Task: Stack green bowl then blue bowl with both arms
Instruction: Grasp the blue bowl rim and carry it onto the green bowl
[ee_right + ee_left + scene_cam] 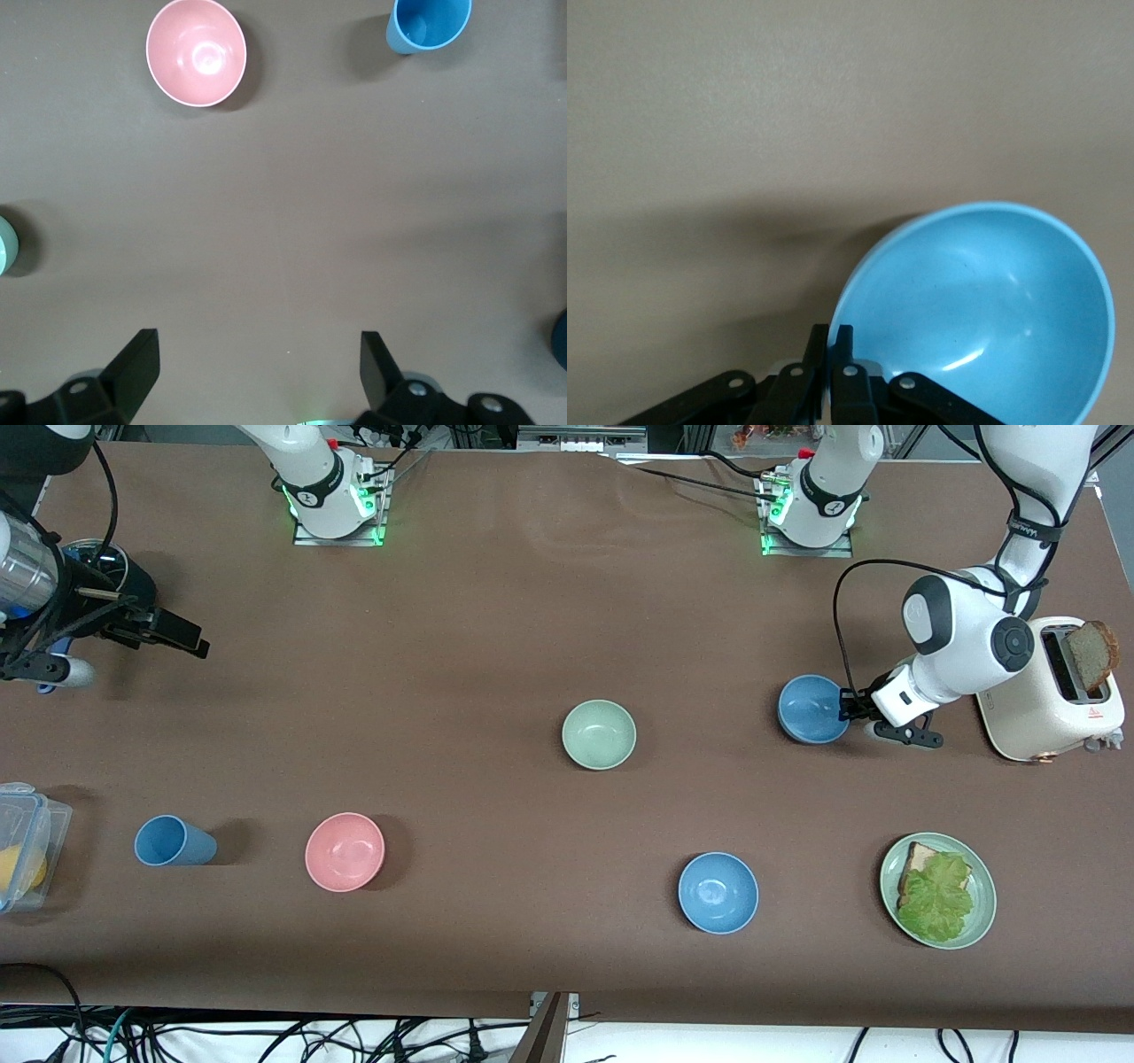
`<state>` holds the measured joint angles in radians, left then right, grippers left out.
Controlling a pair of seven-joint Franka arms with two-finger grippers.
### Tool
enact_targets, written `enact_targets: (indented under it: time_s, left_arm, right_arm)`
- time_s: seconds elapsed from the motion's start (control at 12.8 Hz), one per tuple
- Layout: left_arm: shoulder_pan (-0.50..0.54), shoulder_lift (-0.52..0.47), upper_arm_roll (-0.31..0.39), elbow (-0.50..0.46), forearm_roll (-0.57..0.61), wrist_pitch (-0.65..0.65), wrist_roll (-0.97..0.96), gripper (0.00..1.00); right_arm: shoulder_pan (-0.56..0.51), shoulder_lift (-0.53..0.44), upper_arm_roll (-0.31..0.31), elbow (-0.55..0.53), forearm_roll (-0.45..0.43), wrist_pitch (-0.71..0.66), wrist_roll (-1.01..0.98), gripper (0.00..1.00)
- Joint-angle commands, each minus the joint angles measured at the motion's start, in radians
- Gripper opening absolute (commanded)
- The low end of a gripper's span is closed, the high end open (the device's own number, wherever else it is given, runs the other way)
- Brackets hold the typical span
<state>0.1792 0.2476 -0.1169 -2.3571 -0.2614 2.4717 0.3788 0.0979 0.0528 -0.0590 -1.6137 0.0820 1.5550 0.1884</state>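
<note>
Blue bowl (812,708) rim apparently pinched in left tool (831,341), right tool (257,367) agape

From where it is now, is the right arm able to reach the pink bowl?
Probably yes. The right hand is open and holds nothing, and only bare table lies between it and the pink bowl, which stands alone beside the blue cup.
</note>
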Motion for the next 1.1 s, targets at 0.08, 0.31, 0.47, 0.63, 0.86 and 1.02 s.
enact_targets:
  time_s: [0.08,0.31,0.47,0.63,0.86,1.02]
  left_arm:
    - [-0.027,-0.031,-0.013,0.146,-0.097,-0.187,-0.007,0.0]
    - [-0.153,-0.03,-0.012,0.286,-0.105,-0.267,-0.202,0.0]
    - [-0.268,0.008,-0.012,0.375,-0.104,-0.267,-0.357,0.0]
    - [-0.378,0.071,-0.01,0.456,-0.101,-0.264,-0.511,0.0]
    - [-0.522,0.189,-0.004,0.576,-0.07,-0.257,-0.713,0.0]
    - [-0.593,0.242,-0.003,0.611,-0.024,-0.228,-0.802,0.0]
  right_arm:
    - [0.002,-0.008,0.001,-0.002,-0.008,-0.012,-0.007,1.0]
    - [0.002,-0.007,-0.001,0.006,-0.008,0.003,-0.007,1.0]
    - [-0.001,-0.007,-0.002,0.006,-0.008,0.014,-0.009,1.0]
    - [-0.001,-0.007,-0.002,0.008,-0.008,0.022,-0.009,1.0]
    - [-0.006,-0.005,-0.005,0.008,-0.007,0.022,-0.015,1.0]
    - [-0.007,-0.005,-0.005,0.008,-0.007,0.022,-0.015,1.0]
